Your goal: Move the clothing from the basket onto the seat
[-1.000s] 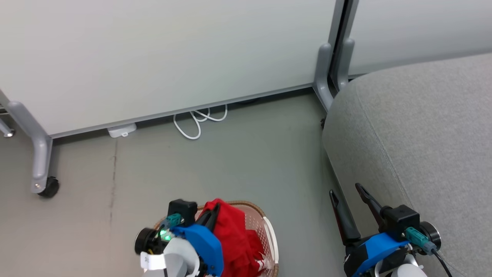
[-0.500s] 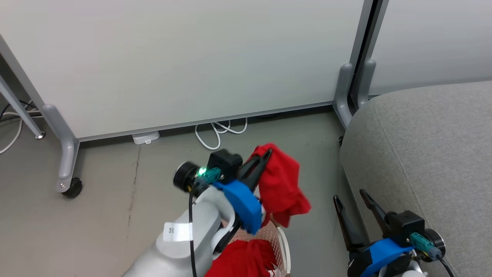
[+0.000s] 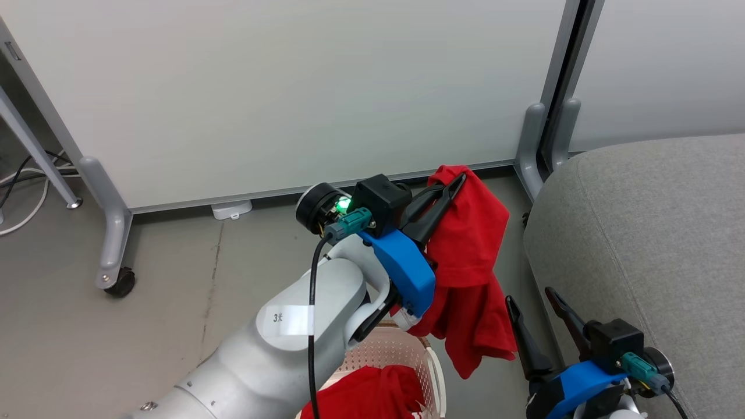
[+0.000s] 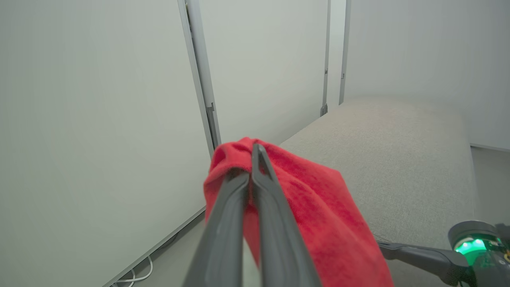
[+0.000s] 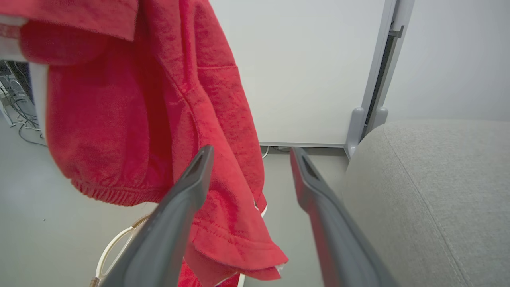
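**Head view with both wrist views, garment in transfer.** I read the left gripper (image 3: 457,179) as pressed together on a fold of one red garment (image 3: 474,250), pinched near the fingertips. The left wrist view shows the two dark fingers meeting with the cloth bunched over them. The cloth hangs free below the grip, clear of the basket (image 3: 435,372). Its lowest hem dangles between the basket's right rim and the right gripper (image 3: 529,295). This garment is in the air above the floor (image 3: 174,302), near the left edge of the seat (image 3: 652,233) and apart from it.

A second red garment (image 3: 372,396) lies inside the basket, with a scrap of white trim at its right side.

The right gripper has its fingers spread wide, holds nothing, and points upward just beside the seat's left edge. In the right wrist view the hanging cloth passes behind one of those fingers; I cannot tell whether they touch.

Behind stands a pale partition panel (image 3: 291,87) on grey legs, one ending in a black castor (image 3: 120,283) on the floor.
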